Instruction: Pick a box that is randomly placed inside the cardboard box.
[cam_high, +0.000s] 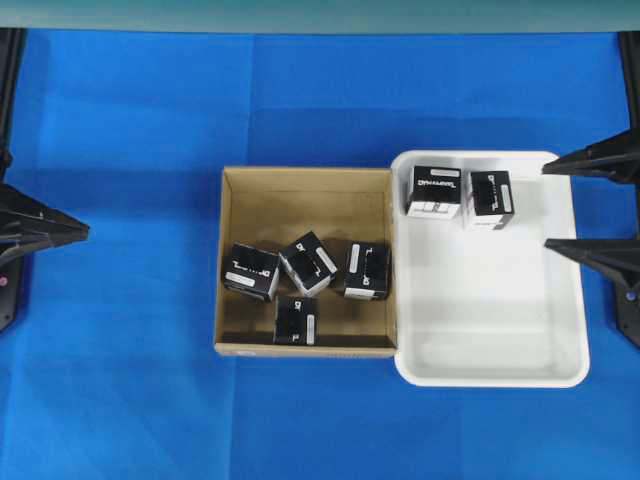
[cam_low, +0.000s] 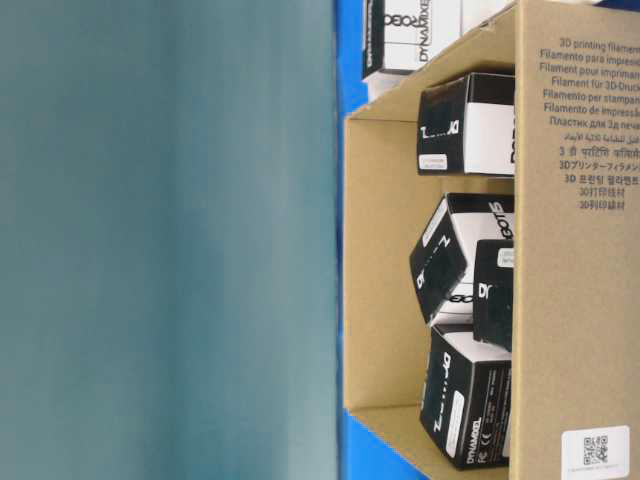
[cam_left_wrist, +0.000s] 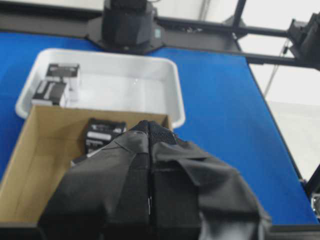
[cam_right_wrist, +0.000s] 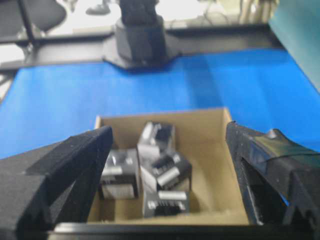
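Four black boxes lie loosely clustered in the front half of the cardboard box, none lifted. Two more sit in the far left corner of the white tray, clear of its right wall. The left gripper is closed; the right gripper gapes wide, empty, both over the blue bench

Robotics lab, blue mat, black frame rails
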